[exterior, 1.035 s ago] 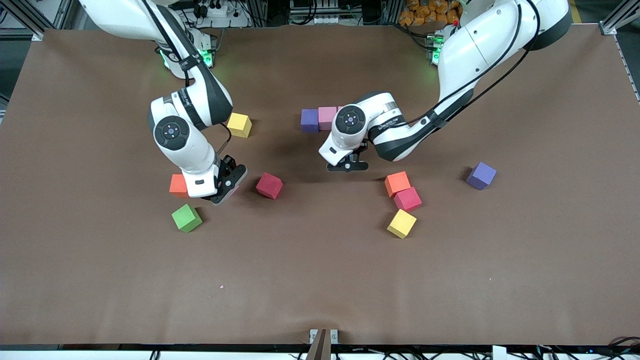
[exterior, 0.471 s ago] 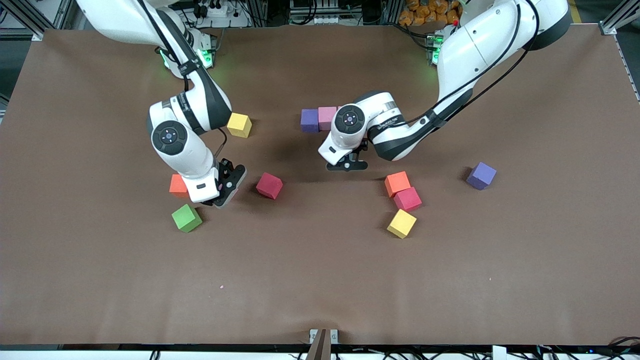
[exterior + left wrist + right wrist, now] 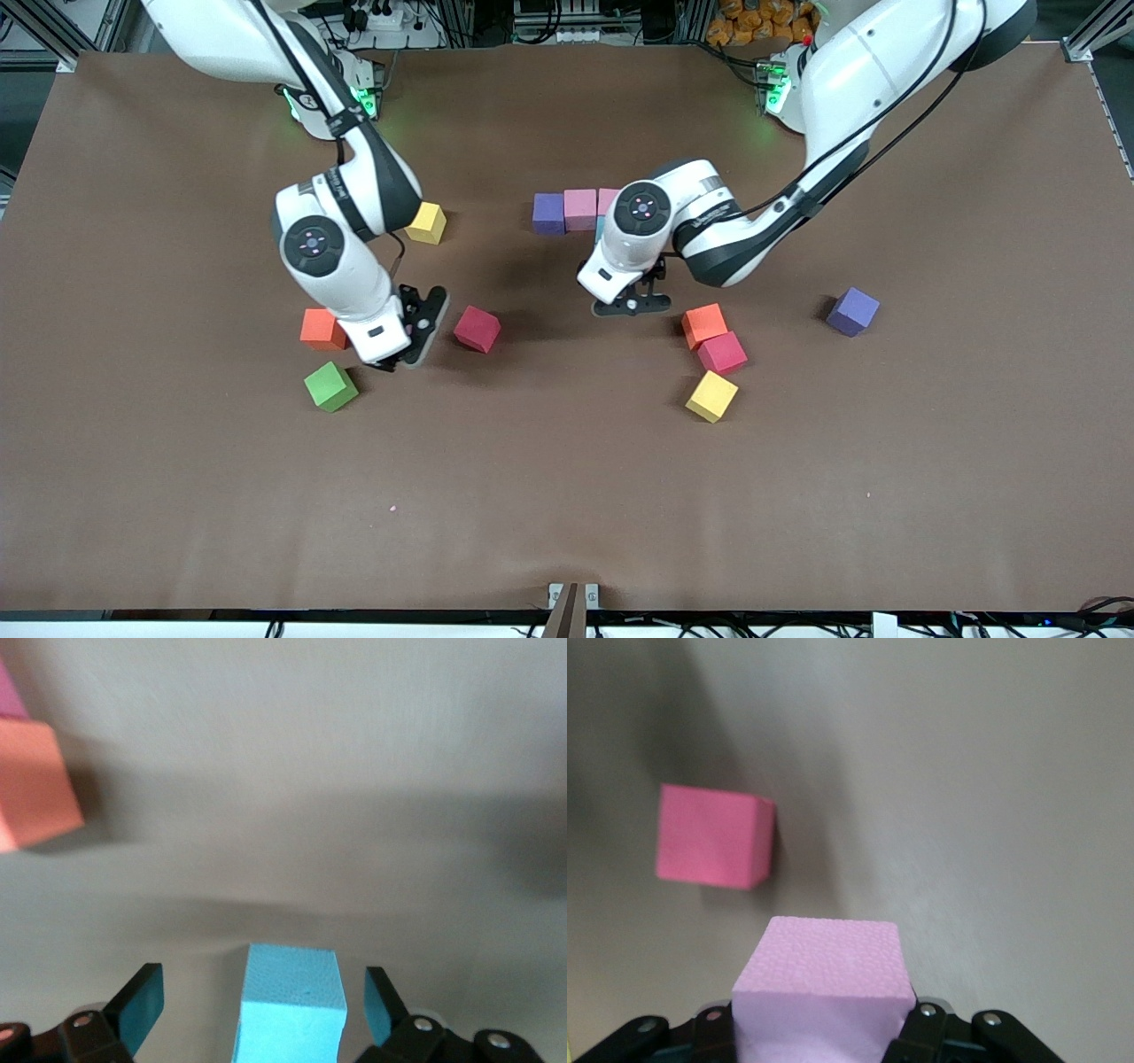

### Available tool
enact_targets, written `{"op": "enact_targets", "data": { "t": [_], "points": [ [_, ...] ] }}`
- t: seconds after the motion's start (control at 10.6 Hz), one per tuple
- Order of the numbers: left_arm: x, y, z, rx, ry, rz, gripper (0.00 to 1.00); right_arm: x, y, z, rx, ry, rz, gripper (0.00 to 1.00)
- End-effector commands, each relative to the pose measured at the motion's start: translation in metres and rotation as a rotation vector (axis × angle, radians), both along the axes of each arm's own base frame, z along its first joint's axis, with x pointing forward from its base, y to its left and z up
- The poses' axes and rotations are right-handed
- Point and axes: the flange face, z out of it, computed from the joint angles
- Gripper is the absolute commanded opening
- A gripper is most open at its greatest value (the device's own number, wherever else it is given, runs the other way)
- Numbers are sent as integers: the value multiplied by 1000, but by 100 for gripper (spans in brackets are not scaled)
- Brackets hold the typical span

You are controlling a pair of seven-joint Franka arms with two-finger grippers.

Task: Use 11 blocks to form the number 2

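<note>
The right gripper [image 3: 819, 1041] was clenched on a pink block [image 3: 821, 988] above the tabletop [image 3: 567, 496]; the left gripper [image 3: 257, 1014] stood released around a light blue block [image 3: 291, 1001] beside the started row [image 3: 576, 211] near the robots' edge. You should have judged these foam cubes light, soft and matte, best gripped on two opposite flat faces.

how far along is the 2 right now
Early. Done: the top row, purple block and two pink blocks, with a light blue block just released between the open left gripper fingers. In hand: a pink cube in the right gripper. Other cubes lie scattered.
</note>
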Motion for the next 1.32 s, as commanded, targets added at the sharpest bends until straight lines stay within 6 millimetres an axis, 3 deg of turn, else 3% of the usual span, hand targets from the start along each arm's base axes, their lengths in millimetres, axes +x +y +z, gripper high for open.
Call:
{"op": "enact_targets", "data": {
  "t": [0.0, 0.09, 0.28, 0.56, 0.75, 0.94, 1.22],
  "points": [
    [30, 45, 27, -43, -1, 91, 100, -26, 79, -13, -9, 6, 130, 59],
    [42, 61, 33, -51, -3, 114, 100, -36, 107, -17, -7, 4, 172, 60],
    [55, 76, 40, -36, -21, 134, 100, -69, 157, -25, -8, 8, 261, 63],
    [87, 112, 41, -8, -32, 156, 100, -105, 191, -42, -31, 42, 318, 63],
    [106, 135, 28, 16, -36, 133, 100, -135, 217, -61, -52, 58, 301, 63],
    [120, 157, 15, 37, -35, 111, 100, -144, 230, -73, -69, 56, 306, 63],
    [122, 165, -2, 44, -13, 87, 100, -156, 250, -86, -89, 39, 294, 63]
  ]
}}
